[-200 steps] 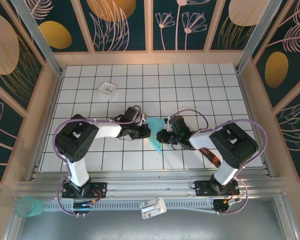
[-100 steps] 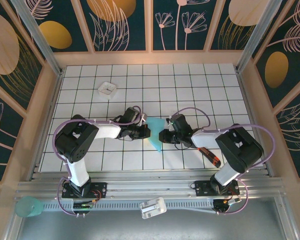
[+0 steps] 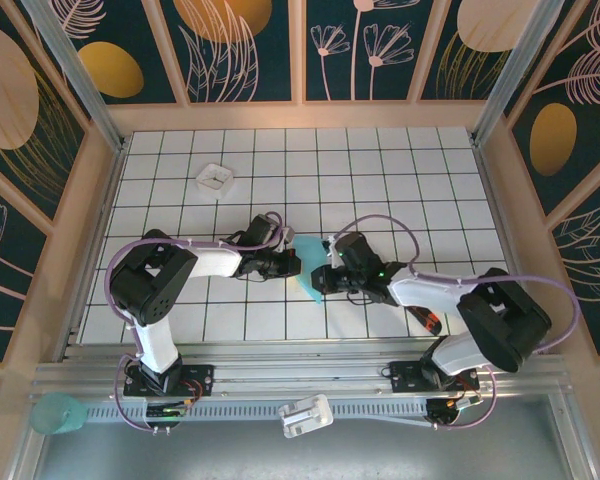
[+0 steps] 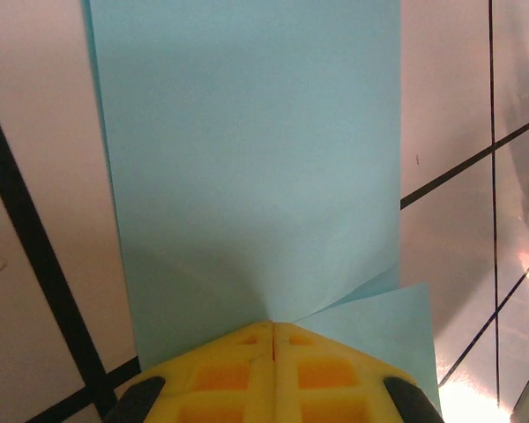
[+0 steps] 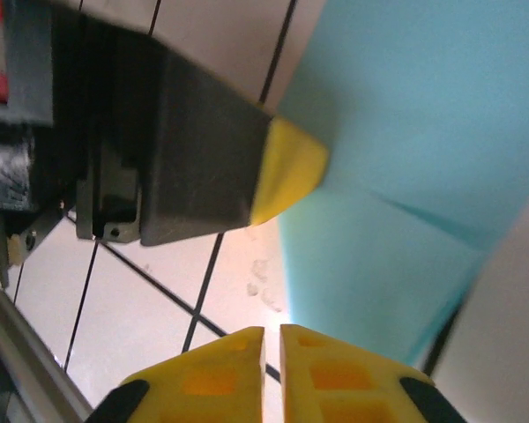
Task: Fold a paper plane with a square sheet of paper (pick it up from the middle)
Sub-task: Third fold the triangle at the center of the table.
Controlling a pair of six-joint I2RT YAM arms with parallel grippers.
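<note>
— Since a second ago, our right arm [image 3: 430,290] has swung its elbow out right and nearer. From above, we see the folded paper [image 3: 312,246] mid-bench [image 3: 380,170], left fingers [image 3: 294,263] at its left, right fingers [image 3: 321,278] at its right.
— On the left wrist, we see the left fingers [image 4: 273,339] together, tips touching the paper [image 4: 247,159].
— On the right wrist, the right fingers [image 5: 272,348] sit nearly together, just a slit.

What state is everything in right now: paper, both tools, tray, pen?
square sheet of paper: partly folded, lying on the table.
left tool: shut, tips at the paper's edge.
right tool: shut, empty, close to the paper.
white tray: resting on the table, apart from everything else.
red-and-black pen: lying partly under the right arm.
</note>
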